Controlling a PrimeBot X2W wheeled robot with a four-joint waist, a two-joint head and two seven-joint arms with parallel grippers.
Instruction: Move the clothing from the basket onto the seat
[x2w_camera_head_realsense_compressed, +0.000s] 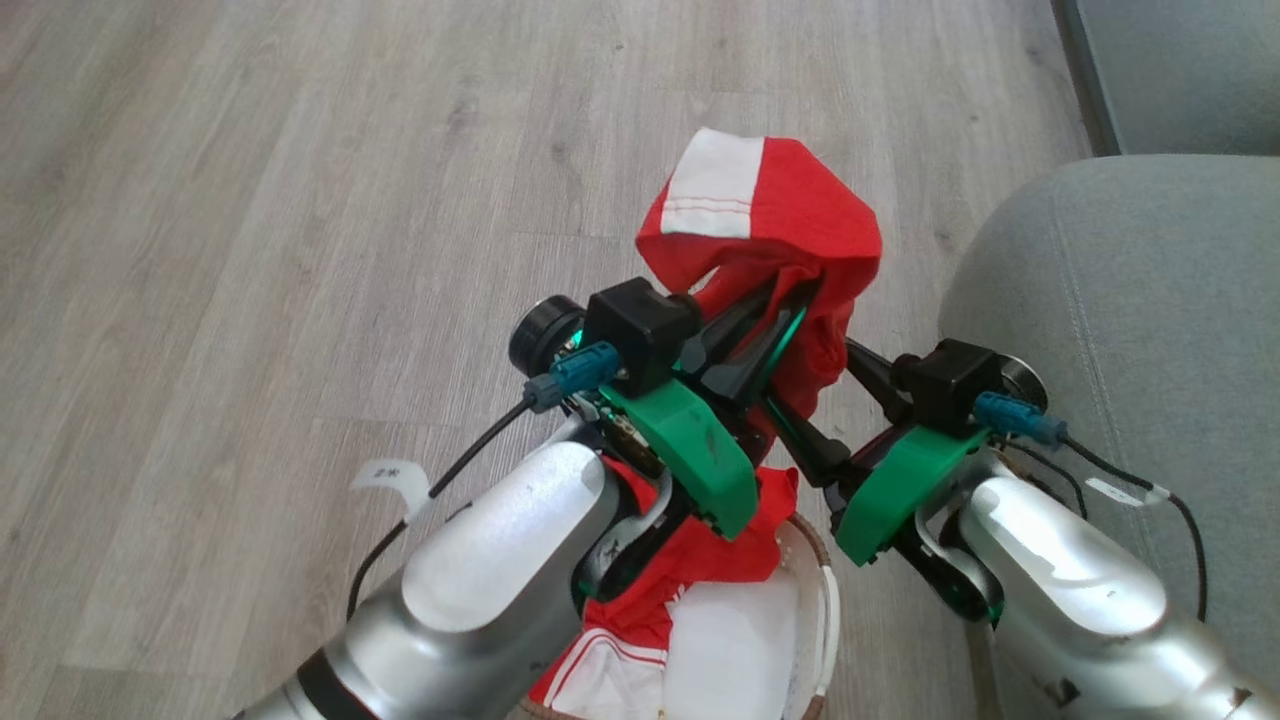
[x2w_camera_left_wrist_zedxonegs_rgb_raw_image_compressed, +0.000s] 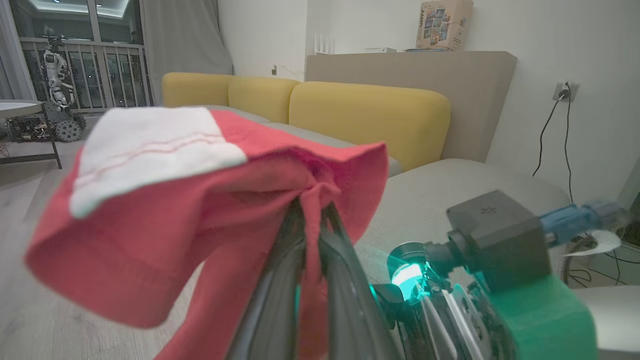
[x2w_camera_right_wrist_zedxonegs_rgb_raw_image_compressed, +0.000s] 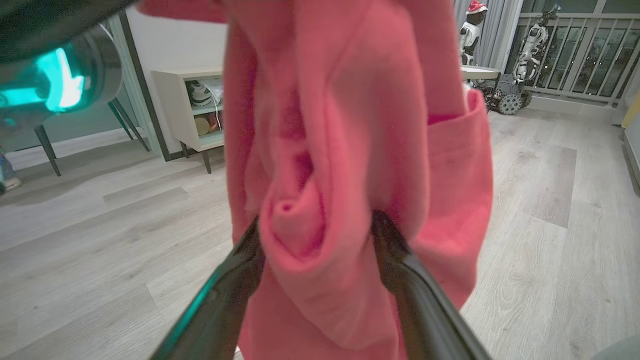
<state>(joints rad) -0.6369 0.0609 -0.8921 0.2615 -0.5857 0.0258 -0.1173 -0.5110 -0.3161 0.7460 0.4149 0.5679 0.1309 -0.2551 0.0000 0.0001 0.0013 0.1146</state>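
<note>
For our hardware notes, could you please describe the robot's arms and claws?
Each arm has a silver-grey forearm shell, a bright green plastic wrist housing, a black boxy camera with blue connector, black cable and white tag. The left claw and right claw each have two long, dark, tapered fingers, edged teal.

Soft, even light fell on the wooden floor (x2w_camera_head_realsense_compressed: 250, 250) with faint shadows, while both wrist views bowed at their edges and the close red garment (x2w_camera_left_wrist_zedxonegs_rgb_raw_image_compressed: 150, 210) was blurred.
</note>
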